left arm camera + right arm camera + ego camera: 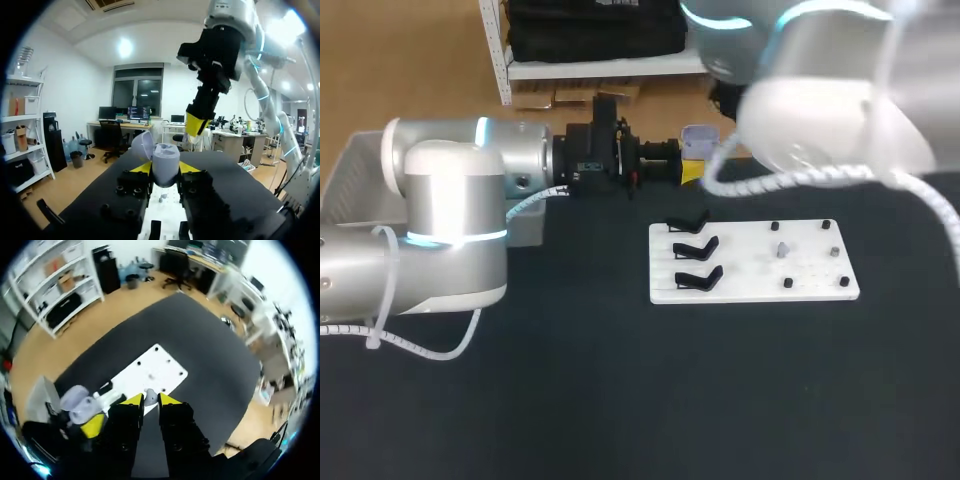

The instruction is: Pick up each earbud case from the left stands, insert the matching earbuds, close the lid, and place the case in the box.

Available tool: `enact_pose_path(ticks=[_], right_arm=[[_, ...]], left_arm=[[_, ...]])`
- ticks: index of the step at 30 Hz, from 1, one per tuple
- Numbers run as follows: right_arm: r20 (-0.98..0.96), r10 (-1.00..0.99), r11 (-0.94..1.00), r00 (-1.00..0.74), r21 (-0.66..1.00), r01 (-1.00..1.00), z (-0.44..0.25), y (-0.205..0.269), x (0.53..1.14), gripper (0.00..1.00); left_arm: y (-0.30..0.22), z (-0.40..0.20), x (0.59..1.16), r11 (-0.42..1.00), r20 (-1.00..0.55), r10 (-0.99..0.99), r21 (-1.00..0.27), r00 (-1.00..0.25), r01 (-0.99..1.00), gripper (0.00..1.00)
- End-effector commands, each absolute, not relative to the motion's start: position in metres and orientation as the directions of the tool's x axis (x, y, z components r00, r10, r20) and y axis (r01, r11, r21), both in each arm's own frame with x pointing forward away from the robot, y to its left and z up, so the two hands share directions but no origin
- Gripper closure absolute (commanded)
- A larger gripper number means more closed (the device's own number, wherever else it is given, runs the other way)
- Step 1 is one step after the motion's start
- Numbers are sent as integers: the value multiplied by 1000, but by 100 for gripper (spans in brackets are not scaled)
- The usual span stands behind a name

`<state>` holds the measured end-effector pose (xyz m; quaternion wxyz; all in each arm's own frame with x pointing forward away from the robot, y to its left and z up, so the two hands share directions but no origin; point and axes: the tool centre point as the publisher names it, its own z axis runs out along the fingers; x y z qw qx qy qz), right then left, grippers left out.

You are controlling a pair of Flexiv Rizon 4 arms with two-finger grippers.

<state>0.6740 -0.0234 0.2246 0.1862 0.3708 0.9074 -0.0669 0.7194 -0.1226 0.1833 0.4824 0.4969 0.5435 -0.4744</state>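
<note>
Jaws of left gripper (165,168) clamp the open earbud case (165,159) (right gripper (150,400) pinches an earbud (149,397))

Head camera high behind, left wrist low and level, right wrist overhead, white board (750,285) shared

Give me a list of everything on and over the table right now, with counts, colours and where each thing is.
earbud case: one, pale lavender, lid open, held over the table's far side.
earbud: one, pale grey, between the right gripper's fingertips.
board: one, white, flat on the table, right of middle.
stands: three, black, empty, along the board's left edge.
studs: four, black, on the board's right half, with two small grey bits among them.
box: one, grey, far left, partly behind the left arm.
table: one, black.
left gripper: shut on the case.
right gripper: right of the case, a little higher.
</note>
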Motion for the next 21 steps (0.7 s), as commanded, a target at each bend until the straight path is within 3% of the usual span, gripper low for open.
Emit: enact_pose_path(ticks=[1,9,21], right_arm=[[-363,724,617,-587,-42,786,230,-15,677,100],[-363,724,617,-587,-42,786,230,-15,677,100],[-288,801,537,-525,-45,843,263,27,701,100]], left_arm=[[-122,182,718,62,-996,76,-31,-36,998,100],[-122,182,718,62,-996,76,-31,-36,998,100],[-122,182,718,62,-996,76,-31,-36,998,100]])
